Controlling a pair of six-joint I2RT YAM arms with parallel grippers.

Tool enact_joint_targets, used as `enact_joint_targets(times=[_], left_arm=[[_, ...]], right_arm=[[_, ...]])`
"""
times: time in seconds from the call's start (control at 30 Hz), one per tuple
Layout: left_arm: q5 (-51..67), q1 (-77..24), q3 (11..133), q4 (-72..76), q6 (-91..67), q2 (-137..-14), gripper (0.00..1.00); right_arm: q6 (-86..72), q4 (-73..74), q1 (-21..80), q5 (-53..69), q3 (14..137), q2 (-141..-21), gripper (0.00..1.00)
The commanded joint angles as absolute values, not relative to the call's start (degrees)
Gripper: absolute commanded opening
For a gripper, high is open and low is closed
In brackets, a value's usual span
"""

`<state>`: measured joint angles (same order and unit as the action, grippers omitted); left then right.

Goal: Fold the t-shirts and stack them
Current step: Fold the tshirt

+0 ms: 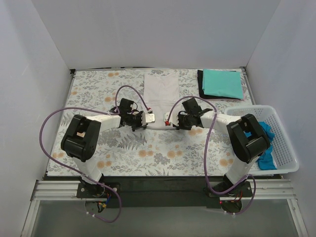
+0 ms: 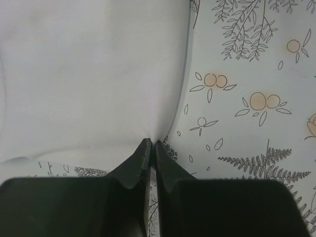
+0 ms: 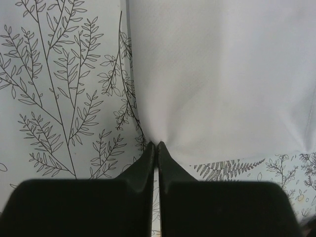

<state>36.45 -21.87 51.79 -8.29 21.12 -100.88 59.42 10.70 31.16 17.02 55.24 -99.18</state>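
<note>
A white t-shirt (image 1: 161,91) lies spread on the floral table cloth at centre back. My left gripper (image 1: 149,118) is shut on its near left corner; in the left wrist view the cloth (image 2: 94,74) bunches at the closed fingertips (image 2: 152,144). My right gripper (image 1: 168,119) is shut on the near right corner; in the right wrist view the cloth (image 3: 222,74) puckers at its tips (image 3: 156,145). A folded teal t-shirt (image 1: 222,83) lies on a dark one (image 1: 201,81) at the back right. A bright blue t-shirt (image 1: 266,148) sits in the basket.
A white lattice basket (image 1: 284,143) stands at the right edge of the table. The floral table cloth (image 1: 163,153) covers the table. White walls enclose the back and both sides. Purple cables loop over both arms.
</note>
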Motion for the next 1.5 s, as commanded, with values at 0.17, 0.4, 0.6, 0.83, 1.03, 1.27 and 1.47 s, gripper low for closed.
enact_joint_targets(times=[0.17, 0.4, 0.6, 0.83, 1.03, 1.27, 1.47], left_arm=[[36.82, -21.53, 59.84, -17.84, 15.04, -98.62, 0.0], [37.7, -20.83, 67.4, -24.86, 11.78, -92.9, 0.0], [41.04, -21.44, 67.68, -36.28, 15.2, -87.64, 0.0], [46.22, -23.47, 61.0, -52.28, 17.93, -73.23, 0.0], [46.76, -23.29, 64.24, -56.25, 11.17, -69.51, 0.0], [45.88, -17.5, 72.85, -49.85, 10.11, -82.68, 0.0], [46.14, -13.45, 87.0, -49.84, 11.96, -100.94, 0.0]], right_arm=[[58.37, 18.79, 30.76, 15.73, 61.94, -96.96, 0.01], [55.28, 28.89, 28.13, 19.6, 73.98, -93.08, 0.01], [53.09, 35.24, 28.73, 22.41, 74.62, -89.04, 0.01], [48.96, 46.92, 36.2, 25.66, 67.5, -74.21, 0.01], [46.4, 50.97, 37.18, 26.98, 72.85, -75.57, 0.01], [52.1, 50.89, 33.32, 28.92, 83.75, -89.02, 0.01], [56.25, 50.63, 27.6, 31.11, 93.24, -103.16, 0.01]])
